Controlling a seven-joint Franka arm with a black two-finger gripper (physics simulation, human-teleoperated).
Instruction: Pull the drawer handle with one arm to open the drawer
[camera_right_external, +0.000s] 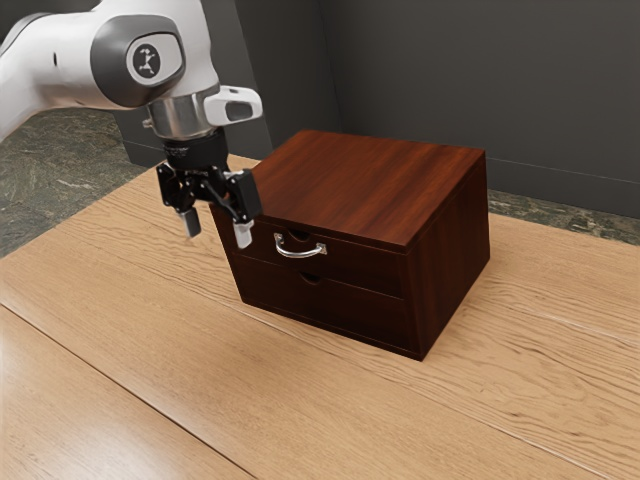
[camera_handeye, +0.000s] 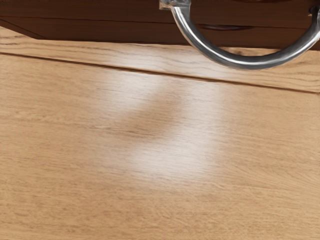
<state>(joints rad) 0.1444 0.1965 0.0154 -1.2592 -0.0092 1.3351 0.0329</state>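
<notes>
Franka's black two-finger gripper (camera_right_external: 216, 228) hangs with its fingers pointing down and spread wide, with nothing between them. It sits just off the front corner of a dark reddish wooden drawer cabinet (camera_right_external: 375, 180), on the exterior view's left. One fingertip (camera_right_external: 242, 236) is close to the cabinet's front face, though I cannot tell whether it touches.

The silver drawer handle (camera_right_external: 299, 247) is a curved metal bar fixed to the upper drawer (camera_right_external: 350, 262). It lies to the exterior view's right of the gripper, near it but apart from both fingers. The upper drawer's front sits flush with the cabinet body. So does the lower drawer (camera_right_external: 340, 302) beneath it, which has only a small dark recess at its top edge.

From the wrist view, the handle (camera_handeye: 240, 61) arcs in front of the dark drawer front (camera_handeye: 100, 20), above the pale oak-grain table (camera_handeye: 150, 160).

On the arm (camera_right_external: 60, 60), a round grey joint cap (camera_right_external: 138, 60) carries a small white emblem. It is too small to read as letters.
</notes>
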